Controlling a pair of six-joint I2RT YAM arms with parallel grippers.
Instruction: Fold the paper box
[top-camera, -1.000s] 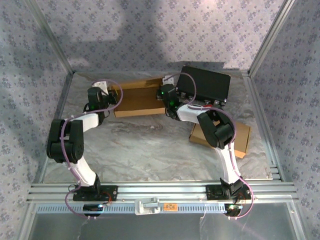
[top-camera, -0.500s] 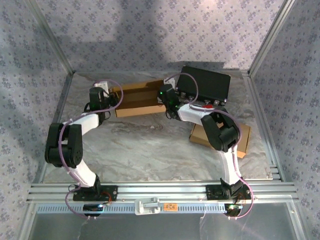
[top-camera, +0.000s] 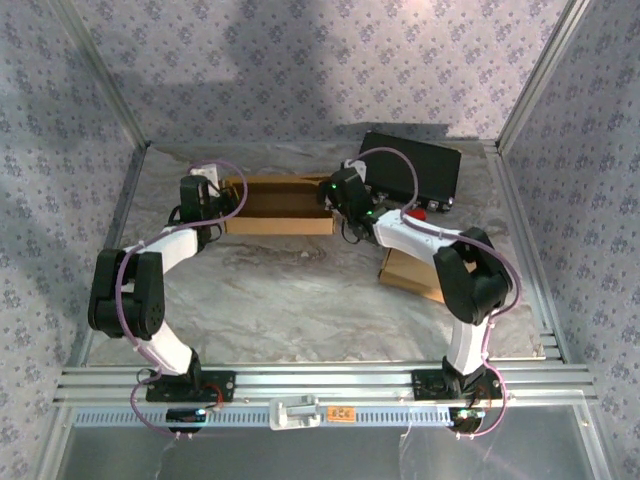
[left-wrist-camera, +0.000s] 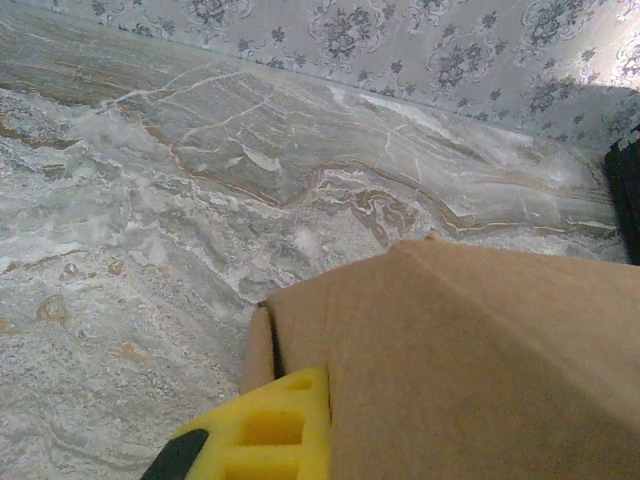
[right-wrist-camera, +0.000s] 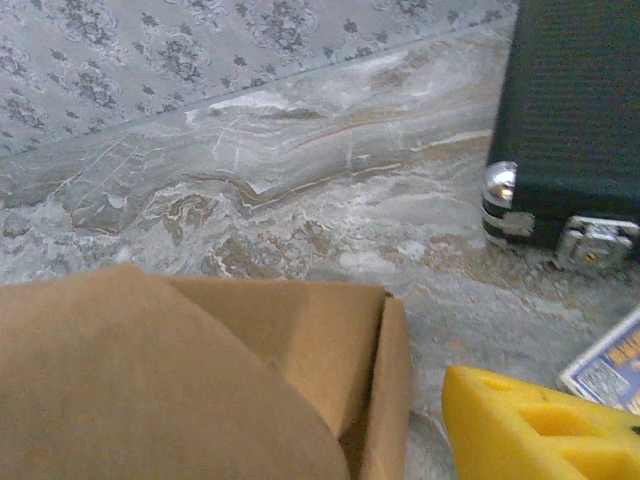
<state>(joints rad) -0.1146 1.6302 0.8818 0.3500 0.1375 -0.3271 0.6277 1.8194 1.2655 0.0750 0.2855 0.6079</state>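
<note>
Paper box: brown cardboard (top-camera: 278, 205), matte and smooth, a long low oblong lying between the two pincers at the far middle of the table.
Box at the left pincer: one flat panel with a crisp fold (left-wrist-camera: 480, 370), its cut edge right against the yellow finger (left-wrist-camera: 265, 430).
Left pincer: (top-camera: 220, 200) clenched on the box's left end, and the panel hides the other finger.
Box at the right pincer: rounded top, end flap tucked in (right-wrist-camera: 330, 340), just left of the yellow finger (right-wrist-camera: 530, 430) with a sliver of table between them.
Right pincer: (top-camera: 333, 200) released, jaws apart, off the cardboard.
Table: glossy grey marble pattern (top-camera: 300, 290), wide open on the near side of both pincers.
Far edge: flowered wall (top-camera: 300, 60) close beyond the box, so room is tight there.
Black case: hard, pebbled, with metal corners and a latch (right-wrist-camera: 580, 110), just beyond the right pincer to its right.
Flat cardboard: a second brown sheet (top-camera: 412, 272) under the right arm, behind that pincer.
</note>
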